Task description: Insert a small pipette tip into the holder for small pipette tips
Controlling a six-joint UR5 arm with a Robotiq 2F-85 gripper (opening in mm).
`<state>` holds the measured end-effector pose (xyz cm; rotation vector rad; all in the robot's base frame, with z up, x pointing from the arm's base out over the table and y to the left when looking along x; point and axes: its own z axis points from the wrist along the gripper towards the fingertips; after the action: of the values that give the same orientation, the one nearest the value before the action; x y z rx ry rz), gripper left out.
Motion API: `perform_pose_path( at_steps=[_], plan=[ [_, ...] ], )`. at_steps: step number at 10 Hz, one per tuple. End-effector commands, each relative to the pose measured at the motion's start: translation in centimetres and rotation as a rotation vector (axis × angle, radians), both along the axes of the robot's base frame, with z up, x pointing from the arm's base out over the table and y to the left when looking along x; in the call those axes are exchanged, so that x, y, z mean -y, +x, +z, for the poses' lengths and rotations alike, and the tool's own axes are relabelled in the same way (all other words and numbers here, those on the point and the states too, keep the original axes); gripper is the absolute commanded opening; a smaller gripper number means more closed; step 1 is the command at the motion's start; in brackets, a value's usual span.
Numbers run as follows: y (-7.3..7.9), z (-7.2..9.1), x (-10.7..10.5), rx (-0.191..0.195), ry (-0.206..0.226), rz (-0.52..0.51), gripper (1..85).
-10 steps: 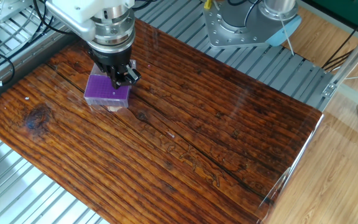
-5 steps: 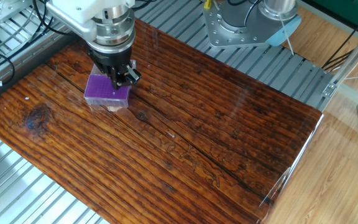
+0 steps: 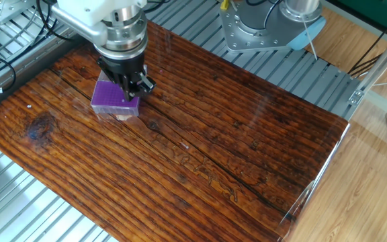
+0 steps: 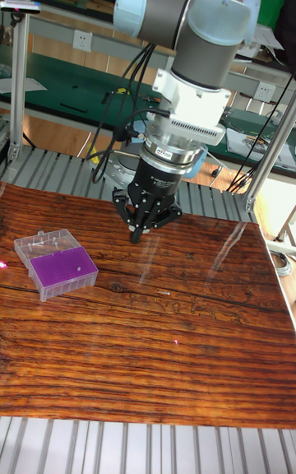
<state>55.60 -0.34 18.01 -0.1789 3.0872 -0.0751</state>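
While the arm itself barely shifted over the last second, the gripper [image 3: 134,86] had crept a little toward the holder [image 3: 109,99] in the fixed view, so that its dark fingers covered more of the purple plate's far right corner than they did in the earlier frame, where that corner showed more fully. The change was slight, and the holder had not moved on the wooden table [image 3: 213,154]; it stood near the far left corner of the board, its purple top facing up. In the tall fixed view the gripper [image 4: 137,231] hung above the wood with its fingers drawn together to a point, and the holder [image 4: 57,264] sat apart from it on the board, lower than the fingertips, with bare wood showing between them. So the overlap in the fixed view was probably a matter of height and viewing angle, not of contact. Whether a pipette tip was pinched between the fingers could not be made out; anything there was too thin to see. Judged from this, the task appeared to be in its approach stage, with the gripper off to the side of the plate and the insertion not yet done, though one tip could be seen standing in the holes.
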Motion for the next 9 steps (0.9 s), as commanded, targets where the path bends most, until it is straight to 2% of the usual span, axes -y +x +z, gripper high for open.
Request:
perform_pose_path(
  at_steps=[1, 2, 3, 5, 6, 7, 9],
  plan=[
    [1.3, -0.8, -2.1, 0.066, 0.06, 0.076, 1.0],
    [0.9, -2.0, -3.2, 0.074, 0.081, 0.08, 1.0],
    [0.5, -2.7, -3.9, 0.074, 0.081, 0.076, 1.0],
    [-0.5, -3.7, -4.4, 0.071, 0.05, 0.095, 1.0],
    [-1.2, -4.6, -5.5, 0.077, 0.088, 0.114, 1.0],
    [-1.5, -5.3, -6.0, 0.084, 0.101, 0.134, 1.0],
    [-1.9, -5.8, -6.7, 0.083, 0.086, 0.175, 1.0]
  ],
)
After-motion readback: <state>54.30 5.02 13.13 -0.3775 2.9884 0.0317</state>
